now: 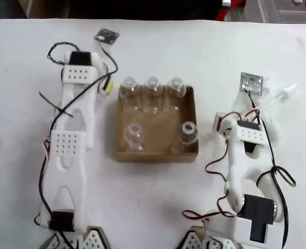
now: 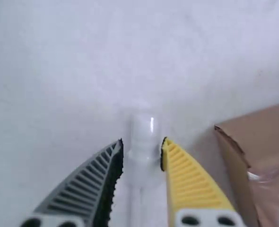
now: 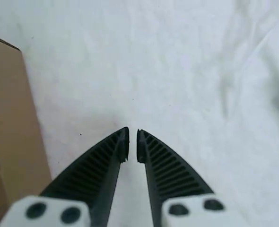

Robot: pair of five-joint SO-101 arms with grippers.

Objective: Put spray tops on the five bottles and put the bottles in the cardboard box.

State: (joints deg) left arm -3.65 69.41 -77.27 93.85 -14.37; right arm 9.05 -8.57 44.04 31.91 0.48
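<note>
The cardboard box (image 1: 190, 122) sits mid-table with several clear bottles in it, open-necked: a back row (image 1: 152, 89) and two in front (image 1: 134, 136). Left of the box, my left gripper (image 1: 106, 84) points down at the table; its grey and yellow fingers are shut on a white spray top (image 2: 142, 140) just above the white cloth, near the box's corner (image 2: 234, 151). My right gripper (image 3: 132, 144) hangs over bare cloth right of the box (image 3: 7, 123), black fingers shut with nothing between them. Another spray top (image 1: 281, 96) lies at the far right.
White cloth covers the table (image 1: 158, 202). Small camera boards on wires lie at the back left (image 1: 107, 35) and beside the right arm (image 1: 251, 82). Red and black cables loop around both arm bases (image 1: 215, 166).
</note>
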